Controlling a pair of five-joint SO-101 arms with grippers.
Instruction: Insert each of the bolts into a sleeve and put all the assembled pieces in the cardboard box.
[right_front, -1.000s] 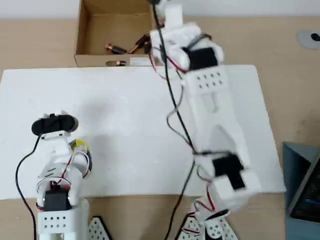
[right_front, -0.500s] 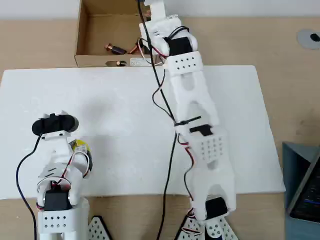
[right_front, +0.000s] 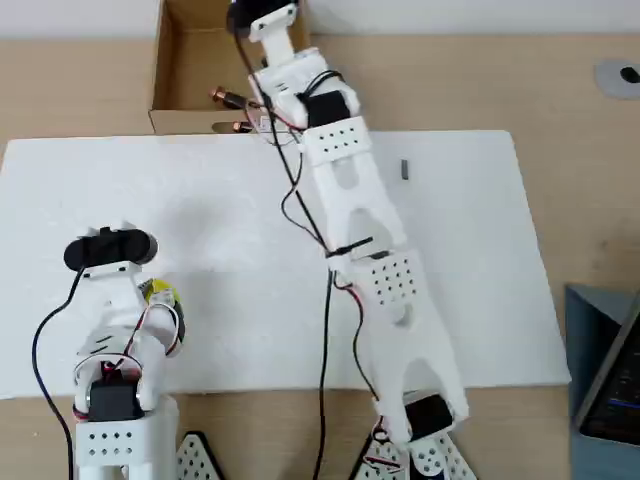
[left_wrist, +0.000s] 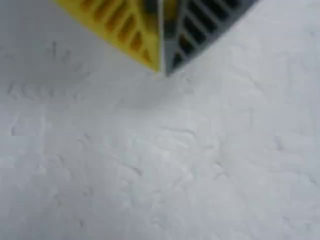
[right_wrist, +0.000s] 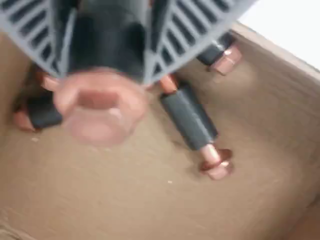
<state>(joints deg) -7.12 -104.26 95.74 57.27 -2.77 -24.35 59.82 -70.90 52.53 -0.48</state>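
Change: R arm is swinging left and stretching out. A sec ago its wrist was at the right wall of the cardboard box; now it is reaching over the box interior.
Meaning: prob the drop-off stage for this piece. The carry is looking nearly done, release not yet done.
R gripper: is clamping the dark sleeve of an assembled piece, copper bolt head facing the cam, hanging above the box floor.
Already in box: three other assembled pieces are lying on the floor. One is just beside the held one, one is by a wall, and one is partly behind the held piece.
L gripper: is sitting w/ fingers pressed together, nothing btw them, just above the white mat.
Uncovered: w/ the arm shifting over, a small dark item is now showing on the mat toward its far-right corner. It could be a spare sleeve, can't tell.
R wrist view is adding: the grip itself, the bolt seated in its sleeve, and the count on the box floor.
High view is adding: the layout. The box is standing at the mat's far edge, left of middle, and the L arm is parked by the mat's left edge, well apart from the box. One copper-tipped piece is lying at the box's near wall; inside or out, can't tell.
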